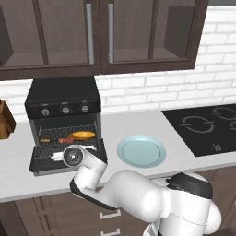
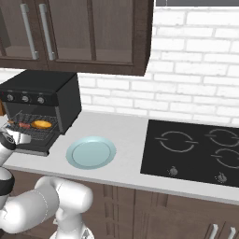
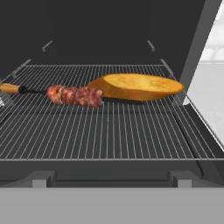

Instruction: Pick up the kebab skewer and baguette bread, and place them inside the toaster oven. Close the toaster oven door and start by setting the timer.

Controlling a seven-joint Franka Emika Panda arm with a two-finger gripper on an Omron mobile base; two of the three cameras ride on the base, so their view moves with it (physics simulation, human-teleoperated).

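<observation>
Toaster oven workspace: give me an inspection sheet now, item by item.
Surface: pale counter, with a black cooktop set into it on the right.
Job's things: kebab skewer and baguette bread both lie on the wire rack inside the toaster oven, the skewer's tip touching or just beside the loaf. Toaster oven door is down, open.
Clutter: pale blue plate beside the oven, nothing on it; brown wooden block at the left edge.
Grippers: gripper open, holding nothing, at the oven mouth above the lowered door.
Cables: nothing seen.
Surroundings: dark wall cabinets, white brick wall.
</observation>
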